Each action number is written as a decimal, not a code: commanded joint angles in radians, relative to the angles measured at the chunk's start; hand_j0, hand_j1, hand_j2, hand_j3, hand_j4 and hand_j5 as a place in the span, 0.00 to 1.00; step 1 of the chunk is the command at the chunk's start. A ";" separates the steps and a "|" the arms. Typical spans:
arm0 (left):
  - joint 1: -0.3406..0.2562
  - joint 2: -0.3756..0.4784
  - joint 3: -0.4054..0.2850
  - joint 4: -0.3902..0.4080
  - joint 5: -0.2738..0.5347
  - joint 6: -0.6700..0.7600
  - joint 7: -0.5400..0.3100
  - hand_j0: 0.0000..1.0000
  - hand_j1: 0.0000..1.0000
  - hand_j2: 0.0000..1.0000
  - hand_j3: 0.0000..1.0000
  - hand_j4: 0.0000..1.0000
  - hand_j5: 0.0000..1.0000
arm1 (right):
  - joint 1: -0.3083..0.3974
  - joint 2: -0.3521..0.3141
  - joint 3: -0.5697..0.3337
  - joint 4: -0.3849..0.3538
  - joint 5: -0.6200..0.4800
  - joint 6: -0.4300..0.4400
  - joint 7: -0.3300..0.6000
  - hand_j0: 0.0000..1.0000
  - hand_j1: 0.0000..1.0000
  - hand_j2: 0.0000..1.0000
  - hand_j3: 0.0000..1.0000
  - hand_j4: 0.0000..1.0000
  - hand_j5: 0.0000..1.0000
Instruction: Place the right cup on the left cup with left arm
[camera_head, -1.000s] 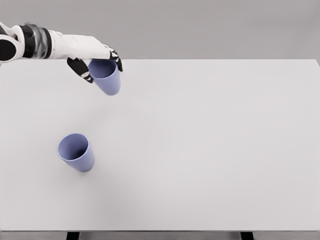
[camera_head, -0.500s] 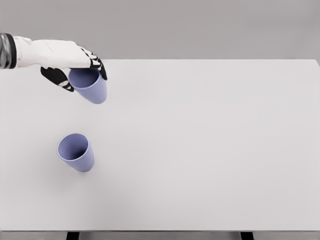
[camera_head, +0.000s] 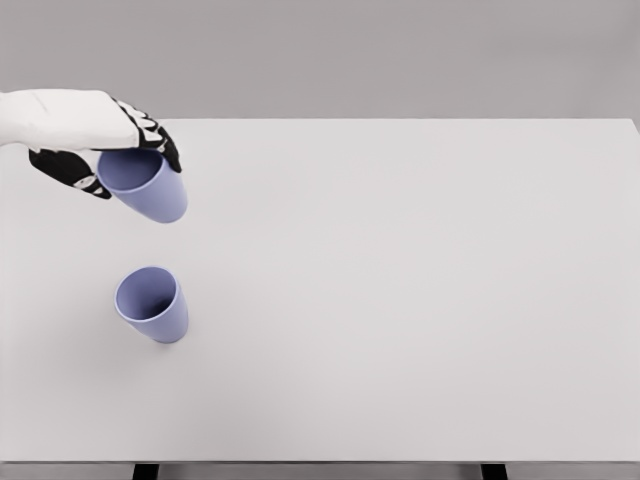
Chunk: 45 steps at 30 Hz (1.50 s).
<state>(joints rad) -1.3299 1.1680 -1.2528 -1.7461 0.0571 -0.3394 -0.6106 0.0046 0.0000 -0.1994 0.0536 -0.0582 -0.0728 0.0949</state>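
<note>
Above table (camera_head: 400, 300): L hand (camera_head: 85, 135) round cup (camera_head: 145, 185)

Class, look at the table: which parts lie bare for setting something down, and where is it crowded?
Bare: the whole table right of the standing cup, out to the far, right and near edges. Crowded: the left side, where the left hand holds the tilted cup beyond the standing one.

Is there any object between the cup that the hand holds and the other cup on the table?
Nothing visible stands between them. The left hand holds one purple cup above the table, and the standing cup is nearer to the camera, almost directly below it in the picture. Only bare table surface shows between the two.
</note>
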 joint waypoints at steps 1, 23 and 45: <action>0.000 0.025 0.007 -0.009 0.012 -0.024 0.000 0.70 0.70 0.70 0.70 0.70 0.70 | 0.000 0.000 0.000 0.000 0.000 -0.001 0.000 1.00 1.00 1.00 1.00 1.00 1.00; 0.017 0.107 0.093 -0.018 0.066 -0.194 0.000 0.70 0.70 0.70 0.70 0.70 0.70 | 0.000 0.000 0.000 0.000 0.000 -0.001 0.000 1.00 1.00 1.00 1.00 1.00 1.00; 0.060 0.171 0.078 -0.026 0.073 -0.271 0.000 0.71 0.71 0.71 0.71 0.71 0.71 | 0.000 0.000 0.000 0.000 0.000 0.001 0.000 1.00 1.00 1.00 1.00 1.00 1.00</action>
<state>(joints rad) -1.2701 1.3343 -1.1768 -1.7725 0.1239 -0.6139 -0.6106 0.0046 0.0000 -0.1994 0.0537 -0.0582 -0.0729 0.0949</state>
